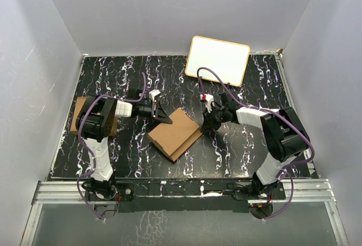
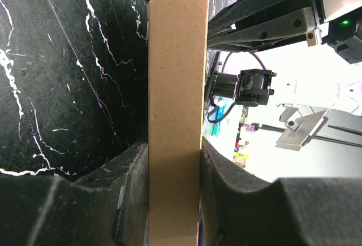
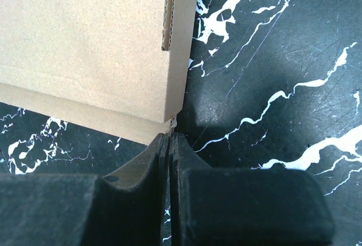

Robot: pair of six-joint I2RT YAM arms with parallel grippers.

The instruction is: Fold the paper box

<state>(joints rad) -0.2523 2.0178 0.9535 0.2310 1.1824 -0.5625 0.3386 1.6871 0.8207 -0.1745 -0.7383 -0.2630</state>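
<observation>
The paper box (image 1: 175, 134) is a flat brown carton lying slantwise in the middle of the black marbled table. My left gripper (image 1: 163, 116) is shut on its upper left edge. In the left wrist view the box (image 2: 175, 76) shows edge-on as a slim upright strip clamped between the pads of the left gripper (image 2: 174, 167). My right gripper (image 1: 203, 126) is at the box's right corner. In the right wrist view the right gripper (image 3: 170, 137) has its jaws pressed together on a thin cardboard sliver at the corner of the box (image 3: 85, 37).
A white board with a yellow rim (image 1: 218, 60) lies at the back right. A brown carton lies at the left edge, partly under my left arm. White walls stand close around the table.
</observation>
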